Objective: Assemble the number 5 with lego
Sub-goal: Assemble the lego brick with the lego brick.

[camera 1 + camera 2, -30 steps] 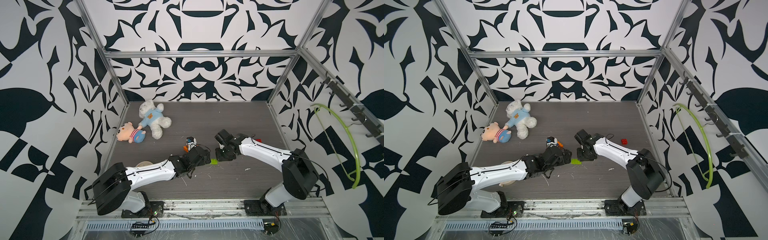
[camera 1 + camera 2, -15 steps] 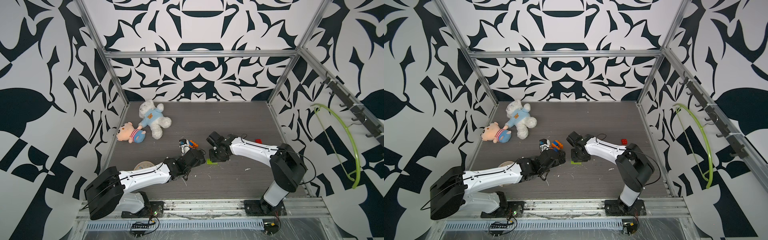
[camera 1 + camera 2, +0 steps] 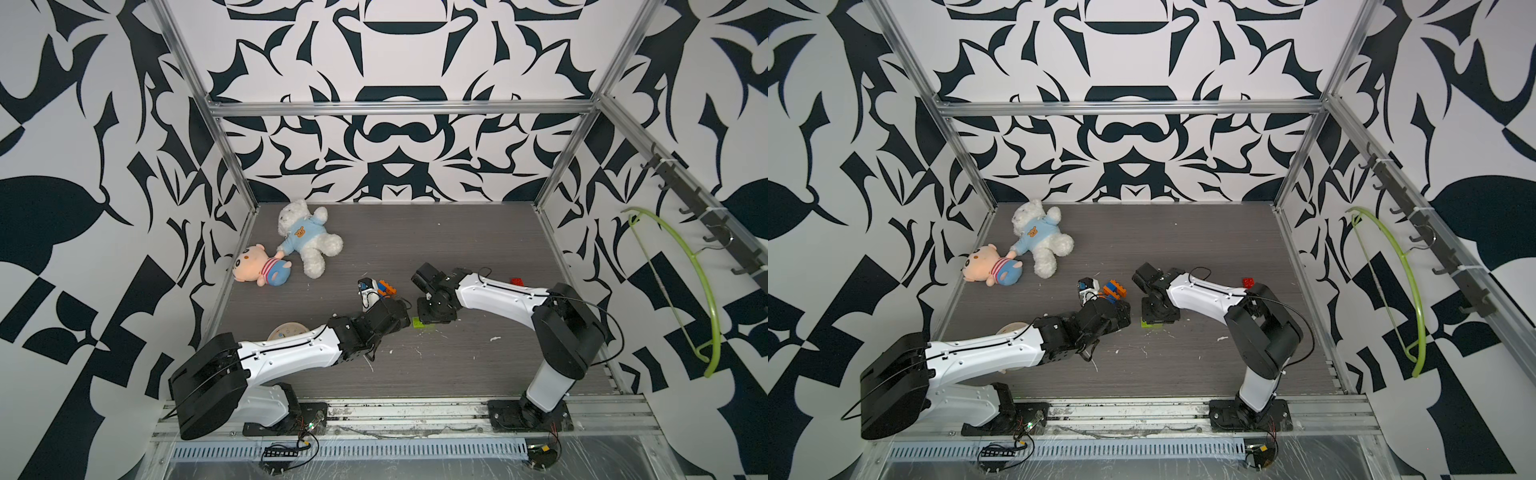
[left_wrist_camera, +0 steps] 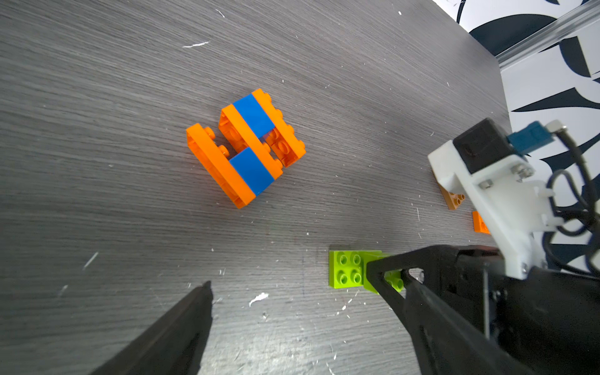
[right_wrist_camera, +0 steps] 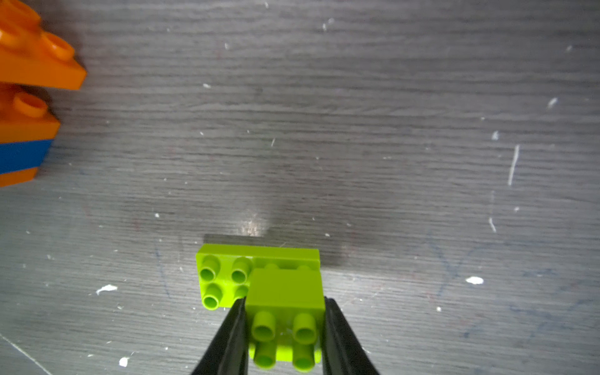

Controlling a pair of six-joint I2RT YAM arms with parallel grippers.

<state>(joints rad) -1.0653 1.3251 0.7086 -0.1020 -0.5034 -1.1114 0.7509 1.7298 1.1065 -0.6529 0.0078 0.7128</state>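
1. The right gripper (image 5: 284,305) is squeezed tight on a small lime green square brick (image 5: 285,290), with one finger on each side.
2. That brick is tipped. It sits over one end of a long lime green brick (image 5: 227,272) that lies flat on the gray table (image 5: 389,130). I cannot tell if the two touch.
3. The left gripper (image 3: 404,319) is spread wide and holds nothing. In both top views it is just beside the lime bricks, at their 9 o'clock.
4. The orange and blue lego block (image 4: 246,146) lies at their 11 o'clock.
5. A red brick (image 3: 517,281) lies at their 2 o'clock, well apart.
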